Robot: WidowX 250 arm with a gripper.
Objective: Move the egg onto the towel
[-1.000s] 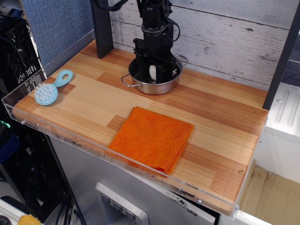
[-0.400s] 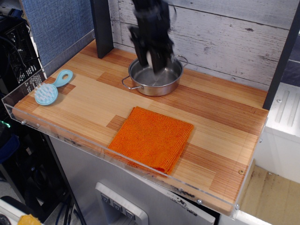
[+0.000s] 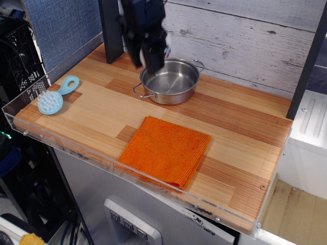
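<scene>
My gripper has risen out of the steel pot since a second ago and swung left, now blurred above the pot's left rim; the pot interior looks bare where the egg sat before; I cannot make out the egg itself in the blur, nor tell how far the jaws stand apart; the orange towel lies flat nearer the front edge, unmoved; the blue brush stays far left.
</scene>
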